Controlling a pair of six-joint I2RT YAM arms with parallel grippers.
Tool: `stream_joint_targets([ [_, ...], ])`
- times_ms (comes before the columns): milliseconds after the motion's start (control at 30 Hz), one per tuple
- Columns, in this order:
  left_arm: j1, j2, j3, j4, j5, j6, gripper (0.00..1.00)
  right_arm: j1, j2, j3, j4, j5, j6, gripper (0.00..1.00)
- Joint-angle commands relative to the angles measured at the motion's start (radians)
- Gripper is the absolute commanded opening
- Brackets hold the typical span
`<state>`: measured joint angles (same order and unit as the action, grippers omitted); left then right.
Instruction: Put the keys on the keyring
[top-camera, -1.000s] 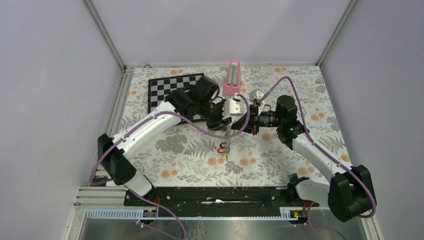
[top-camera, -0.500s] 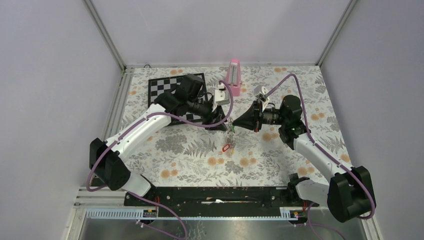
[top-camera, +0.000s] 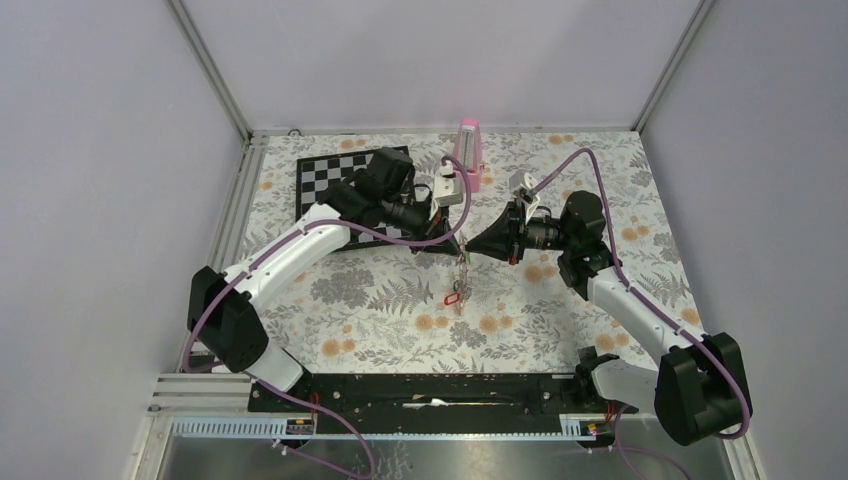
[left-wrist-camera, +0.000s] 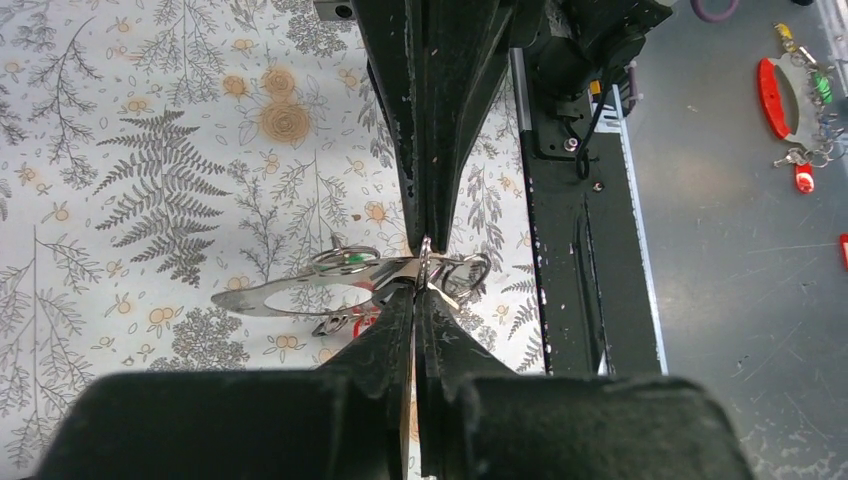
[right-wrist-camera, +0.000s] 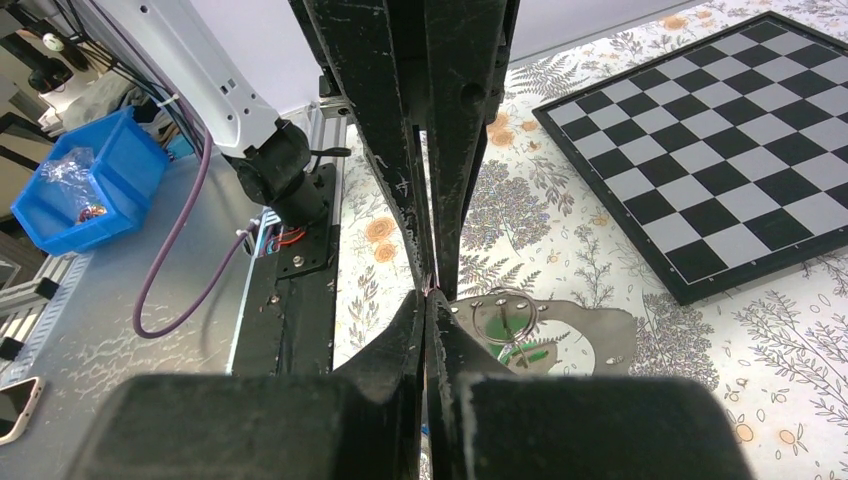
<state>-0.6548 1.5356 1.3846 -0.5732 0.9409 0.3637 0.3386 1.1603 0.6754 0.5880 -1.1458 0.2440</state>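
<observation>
Left gripper (left-wrist-camera: 416, 296) and right gripper (left-wrist-camera: 426, 232) meet tip-to-tip above mid-table (top-camera: 350, 300), both clamped on the keyring (left-wrist-camera: 425, 262) wire, likely steadying it while keys (top-camera: 457, 292) dangle.

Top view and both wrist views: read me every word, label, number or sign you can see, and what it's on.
No text can be read anywhere.
Keys: tags show no print.
Chessboard: plain squares, no letters or numbers seen.
Pink box: too small to tell.
Blue bin: no label visible.
</observation>
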Motion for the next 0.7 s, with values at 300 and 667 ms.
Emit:
stream_joint_targets([
  [300, 0.004, 0.043, 0.008, 0.060, 0.095, -0.041, 0.00, -0.007, -0.020, 0.003, 0.096, -0.014, 0.024, 0.00],
  [667, 0.008, 0.055, 0.033, 0.073, 0.072, -0.065, 0.22, -0.007, -0.026, -0.008, 0.075, -0.014, -0.003, 0.00],
])
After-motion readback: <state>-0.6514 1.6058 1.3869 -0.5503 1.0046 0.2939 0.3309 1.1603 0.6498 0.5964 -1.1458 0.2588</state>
